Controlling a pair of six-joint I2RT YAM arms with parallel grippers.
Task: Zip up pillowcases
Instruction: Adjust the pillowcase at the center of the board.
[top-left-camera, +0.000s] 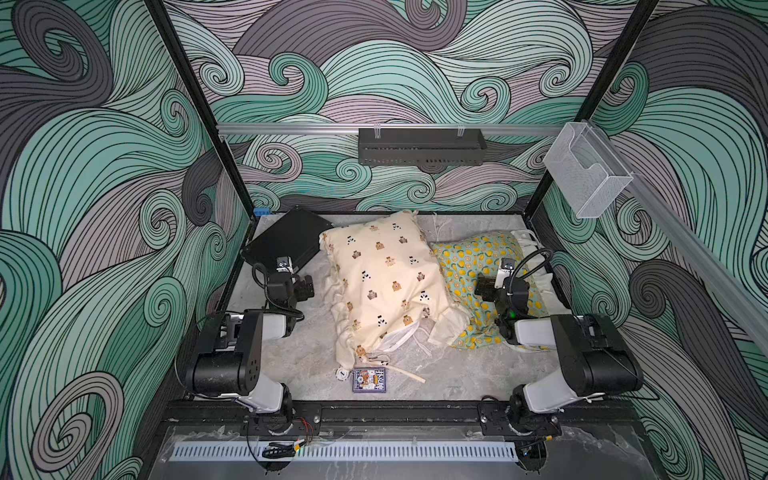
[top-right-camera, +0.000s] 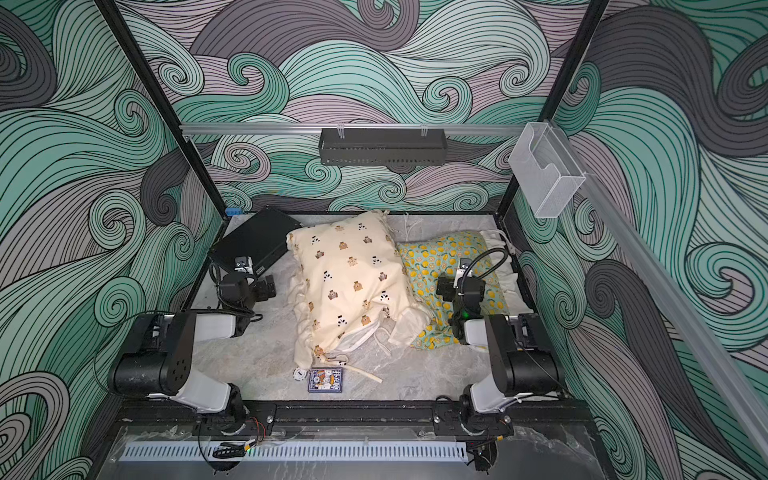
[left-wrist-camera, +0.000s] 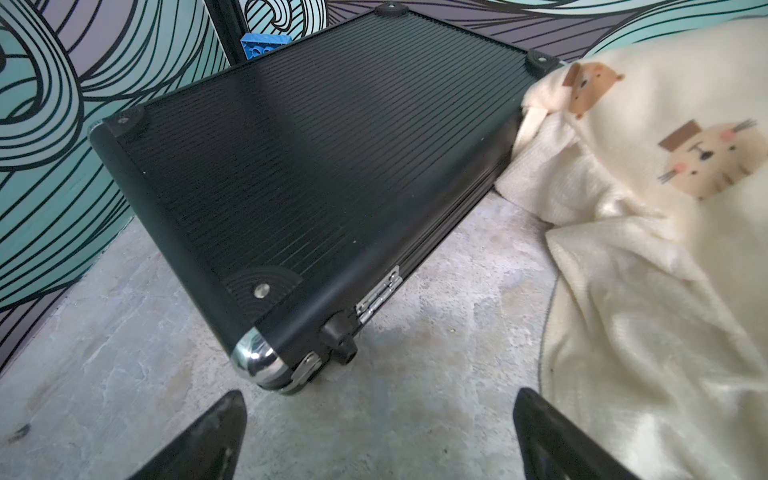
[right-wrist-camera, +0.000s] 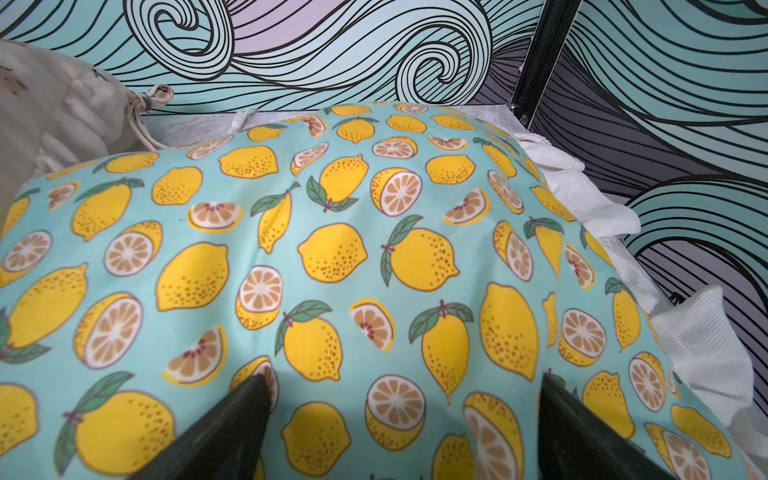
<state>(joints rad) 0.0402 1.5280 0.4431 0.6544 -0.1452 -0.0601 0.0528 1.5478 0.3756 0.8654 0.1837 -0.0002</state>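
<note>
Your left claw (left-wrist-camera: 380, 395) is spread wide with nothing between the jaws. It hangs over bare grey surface (left-wrist-camera: 124, 374), just off the chrome corner of the black ribbed case (left-wrist-camera: 311, 158). The cream pillowcase (left-wrist-camera: 665, 216), bear and panda prints, sits just beside the claw on the other side. Your right claw (right-wrist-camera: 403, 379) is also wide and empty, directly above the lemon pillowcase (right-wrist-camera: 374, 249). Its tips look close to the fabric, but you can't tell contact from the wrist view. In a top view the cream pillowcase (top-left-camera: 382, 282) lies mid-surface, running from the back wall toward the near edge, with its ruffle bunched along the left side. White inner fabric (top-left-camera: 399, 336) pokes out at its near end; the zipper is too small to make out. The lemon pillowcase (top-left-camera: 469, 257) is at the back right, touching the cream one, whose near corner ruffle overlaps it. Your right arm covers part of it. The black ribbed case (top-left-camera: 286, 241) lies flat at the back left, one corner up against the cream pillowcase, with a blue toy brick (left-wrist-camera: 264, 43) behind it in the corner. Near the front edge a small blue printed card box (top-left-camera: 369, 380) lies flat, just beside a loose cream tie (top-left-camera: 409, 374).
</note>
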